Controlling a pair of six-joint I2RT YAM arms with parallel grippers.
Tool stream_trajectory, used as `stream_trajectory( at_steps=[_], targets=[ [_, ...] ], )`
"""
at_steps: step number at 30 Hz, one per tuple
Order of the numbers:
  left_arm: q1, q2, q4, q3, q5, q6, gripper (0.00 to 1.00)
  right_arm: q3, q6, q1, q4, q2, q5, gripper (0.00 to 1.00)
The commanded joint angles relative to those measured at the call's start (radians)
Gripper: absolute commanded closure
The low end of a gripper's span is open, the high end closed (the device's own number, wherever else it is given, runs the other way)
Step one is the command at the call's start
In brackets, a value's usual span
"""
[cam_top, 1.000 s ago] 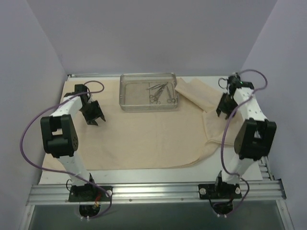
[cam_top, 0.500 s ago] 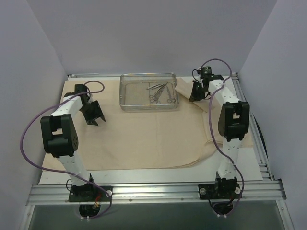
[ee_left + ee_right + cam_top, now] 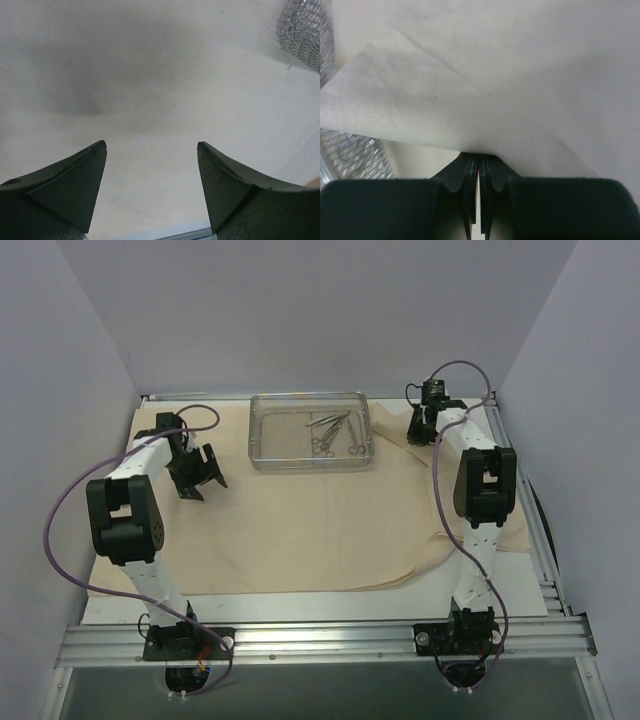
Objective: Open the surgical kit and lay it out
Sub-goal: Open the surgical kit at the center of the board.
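While the right gripper (image 3: 478, 161) pinches a folded flap of the beige cloth (image 3: 320, 530) tight, the left gripper (image 3: 151, 147) hangs wide open over the cloth. The clear tray (image 3: 300, 464) sits on the cloth at the back, with the metal tools (image 3: 335, 432) inside

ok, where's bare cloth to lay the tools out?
Widest free patch: mid cloth, between tray and the near edge. Smaller one left of tray, by the open left gripper. Crowded far right: right gripper pinches the folded flap beside the tray.
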Motion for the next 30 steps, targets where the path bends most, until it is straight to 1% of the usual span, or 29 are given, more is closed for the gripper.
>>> stream_trajectory(
  at_steps=[1, 2, 3, 4, 6, 7, 8, 9, 10, 12, 14, 16, 17, 18, 20, 21, 22, 23, 24, 25, 26, 27, 28, 29, 30],
  targets=[
    [0.007, -0.031, -0.005, 0.046, 0.026, 0.024, 0.17, 0.086, 0.023, -0.079, 0.045, 0.049, 0.170, 1.00],
    [0.005, -0.039, -0.005, 0.047, 0.026, 0.024, 0.16, 0.117, 0.024, -0.120, 0.033, 0.070, 0.195, 1.00],
    [0.007, -0.042, -0.008, 0.053, 0.026, 0.024, 0.16, 0.157, 0.027, -0.136, 0.015, 0.125, 0.209, 1.00],
    [0.004, -0.051, -0.011, 0.059, 0.028, 0.025, 0.15, 0.236, 0.021, -0.150, -0.010, 0.150, 0.220, 1.00],
    [0.004, -0.062, -0.025, 0.070, 0.016, 0.028, 0.14, 0.307, 0.004, -0.166, -0.024, 0.198, 0.278, 1.00],
    [0.002, -0.076, -0.028, 0.076, 0.013, 0.030, 0.14, 0.342, -0.014, -0.168, -0.024, 0.212, 0.275, 1.00],
    [0.002, -0.080, -0.029, 0.076, 0.010, 0.031, 0.13, 0.432, -0.052, -0.168, -0.047, 0.227, 0.275, 1.00],
    [0.001, -0.085, -0.029, 0.076, 0.007, 0.034, 0.06, 0.480, -0.065, -0.165, -0.068, 0.253, 0.290, 1.00],
    [0.001, -0.089, -0.032, 0.076, -0.003, 0.034, 0.06, 0.522, -0.076, -0.168, -0.085, 0.265, 0.308, 1.00],
    [-0.001, -0.094, -0.029, 0.069, -0.006, 0.034, 0.06, 0.588, -0.091, -0.173, -0.122, 0.267, 0.298, 0.96],
    [-0.001, -0.102, -0.022, 0.056, -0.012, 0.034, 0.06, 0.576, -0.094, -0.173, -0.127, 0.246, 0.267, 0.90],
    [-0.001, -0.106, -0.020, 0.053, -0.020, 0.033, 0.06, 0.487, -0.073, -0.170, -0.121, 0.184, 0.241, 0.86],
    [-0.001, -0.109, -0.026, 0.053, -0.029, 0.034, 0.06, 0.447, -0.054, -0.170, -0.114, 0.163, 0.191, 0.80],
    [-0.002, -0.111, -0.029, 0.052, -0.033, 0.034, 0.06, 0.362, -0.031, -0.170, -0.111, 0.111, 0.159, 0.78],
    [-0.001, -0.123, -0.029, 0.044, -0.056, 0.034, 0.06, 0.262, -0.011, -0.157, -0.105, 0.049, 0.085, 0.74],
    [-0.001, -0.131, -0.026, 0.030, -0.064, 0.031, 0.06, 0.208, -0.001, -0.151, -0.104, -0.021, 0.079, 0.74],
    [-0.001, -0.148, -0.022, 0.023, -0.076, 0.028, 0.06, 0.094, 0.019, -0.147, -0.099, -0.059, 0.065, 0.72],
    [-0.001, -0.155, -0.013, 0.017, -0.088, 0.024, 0.06, 0.035, 0.033, -0.148, -0.098, -0.096, 0.042, 0.72],
    [-0.001, -0.163, -0.010, 0.007, -0.107, 0.021, 0.06, -0.023, 0.050, -0.150, -0.099, -0.171, 0.001, 0.72],
    [-0.002, -0.174, -0.013, 0.009, -0.122, 0.018, 0.06, -0.135, 0.068, -0.151, -0.119, -0.208, -0.025, 0.72],
    [-0.002, -0.177, -0.022, 0.013, -0.135, 0.017, 0.06, -0.189, 0.078, -0.151, -0.137, -0.244, -0.039, 0.73],
    [-0.002, -0.178, -0.025, 0.018, -0.135, 0.025, 0.06, -0.246, 0.088, -0.150, -0.153, -0.323, -0.052, 0.73],
    [-0.002, -0.178, -0.028, 0.032, -0.136, 0.027, 0.06, -0.300, 0.096, -0.151, -0.168, -0.365, -0.047, 0.74],
    [-0.002, -0.177, -0.040, 0.039, -0.139, 0.025, 0.06, -0.396, 0.120, -0.153, -0.204, -0.401, -0.027, 0.78],
    [-0.002, -0.178, -0.040, 0.044, -0.136, 0.024, 0.06, -0.442, 0.137, -0.168, -0.225, -0.469, -0.006, 0.80]
  ],
)
